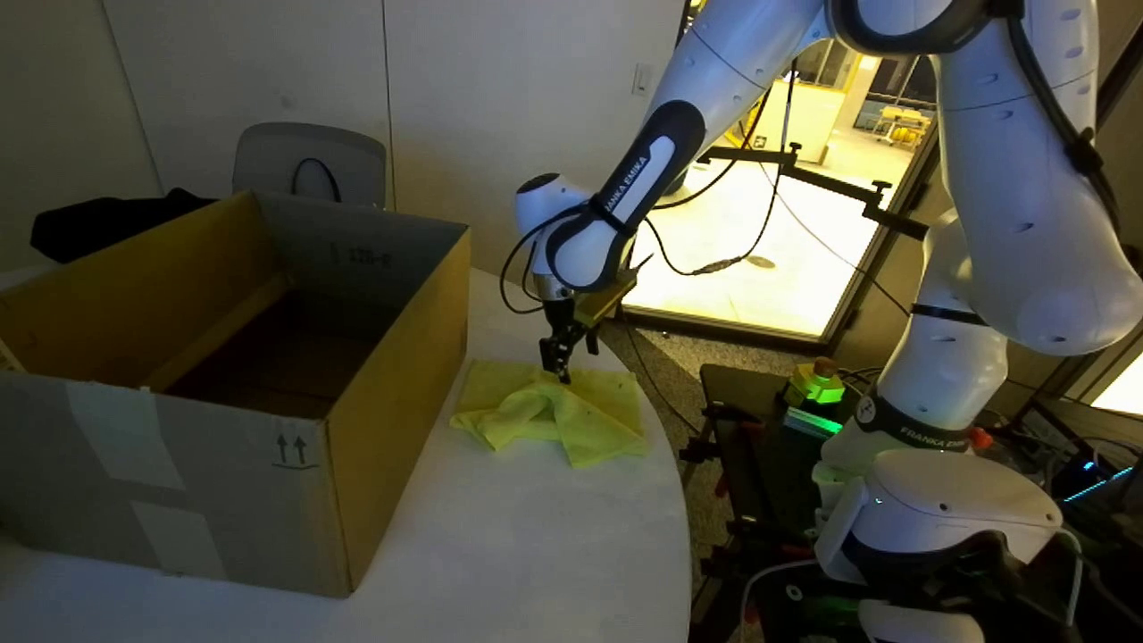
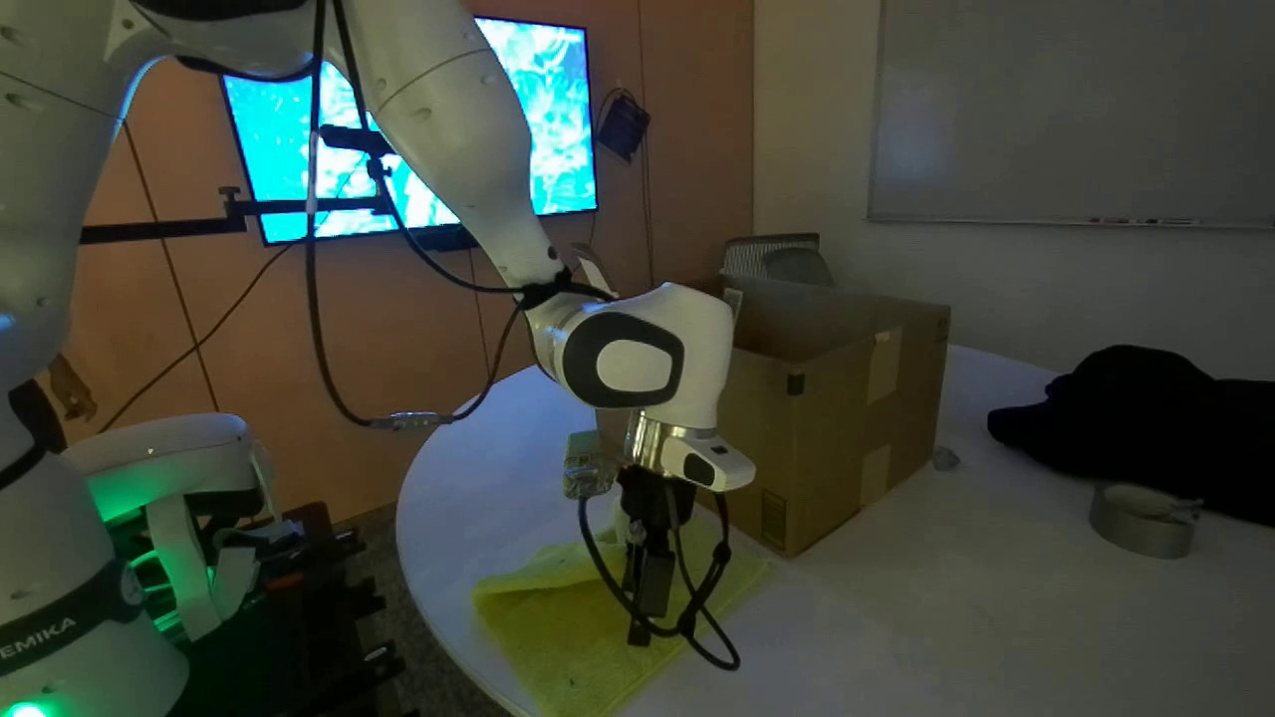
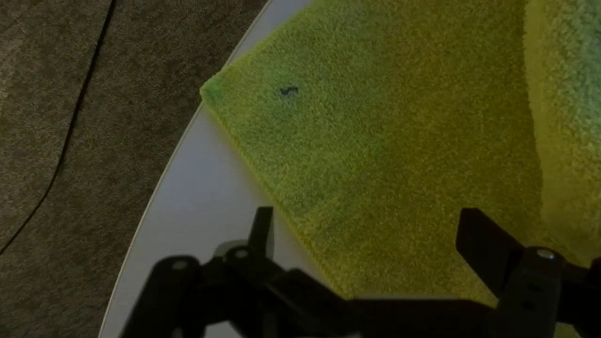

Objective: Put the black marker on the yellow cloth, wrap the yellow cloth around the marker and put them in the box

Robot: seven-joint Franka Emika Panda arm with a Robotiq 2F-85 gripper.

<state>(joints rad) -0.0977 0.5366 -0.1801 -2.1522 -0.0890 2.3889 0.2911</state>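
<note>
The yellow cloth (image 1: 585, 424) lies on the table, with a raised, folded part on one side and a flat part on the other. It also shows in an exterior view (image 2: 543, 637) and in the wrist view (image 3: 385, 141). My gripper (image 3: 364, 213) is open and empty, low over the flat part. In the wrist view its left finger is over bare table beside the cloth's edge, its right finger over the cloth near the fold. The gripper shows in both exterior views (image 1: 567, 366) (image 2: 647, 612). The open cardboard box (image 1: 397, 393) stands beside the cloth. The black marker is not visible.
The round white table (image 1: 536, 554) has its edge close to the cloth's corner. The box walls are tall. A tape roll (image 2: 1141, 520) and a black garment (image 2: 1146, 428) lie on the table past the box. Cables hang around the wrist.
</note>
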